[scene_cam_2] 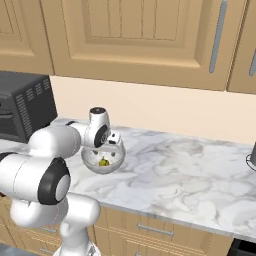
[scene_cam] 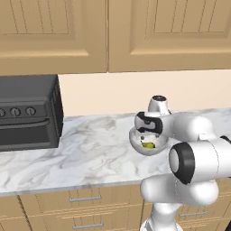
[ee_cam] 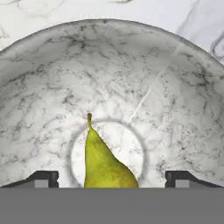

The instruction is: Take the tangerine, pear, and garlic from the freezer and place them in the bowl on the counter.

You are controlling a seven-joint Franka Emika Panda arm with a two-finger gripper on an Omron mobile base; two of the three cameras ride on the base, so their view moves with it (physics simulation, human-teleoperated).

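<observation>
The off-white bowl (scene_cam: pixel 135 143) (scene_cam_2: pixel 116 162) (ee_cam: pixel 109 65) stands on the marbled counter (scene_cam: pixel 90 153) (scene_cam_2: pixel 190 175). A yellow-green pear (scene_cam: pixel 148 145) (scene_cam_2: pixel 104 162) (ee_cam: pixel 103 164) lies on the bowl's bottom, stem pointing away from the hand. My gripper (scene_cam: pixel 147 136) (scene_cam_2: pixel 107 150) (ee_cam: pixel 112 177) hangs just above the bowl, pointing down into it. It is open, with its fingertips (ee_cam: pixel 43 178) far apart on either side of the pear and not touching it. The tangerine, the garlic and the freezer are out of view.
A black toaster oven (scene_cam: pixel 27 113) (scene_cam_2: pixel 22 107) sits on the counter to the left. Tan wall cabinets (scene_cam: pixel 108 36) hang above, and drawers with bar handles (scene_cam: pixel 85 198) run below the counter's edge. A dark object (scene_cam_2: pixel 252 160) shows at the far right.
</observation>
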